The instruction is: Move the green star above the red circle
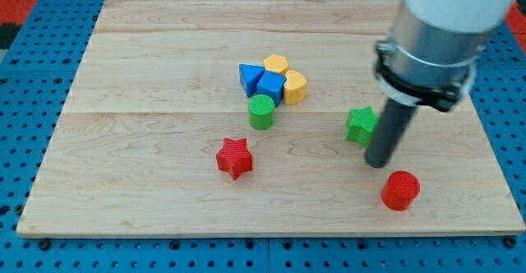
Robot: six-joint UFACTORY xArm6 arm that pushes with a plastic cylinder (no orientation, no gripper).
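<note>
Surface [148,76]: wooden board, blocks clustered mid-top, two task pieces off to the view's right.
Tool: bare rod, nothing to clench or release, grasping nothing; my tip [377,164] sits down between the two task blocks.
Green star [361,125]: just to the view's left of the rod and up a touch, apparently touching it.
Red circle [400,190]: below and right of my tip, close but apart.
Key relation: star lies up-left of the circle; it needs nudging rightward, so I'd judge the tip must get round to the star's left side.
</note>
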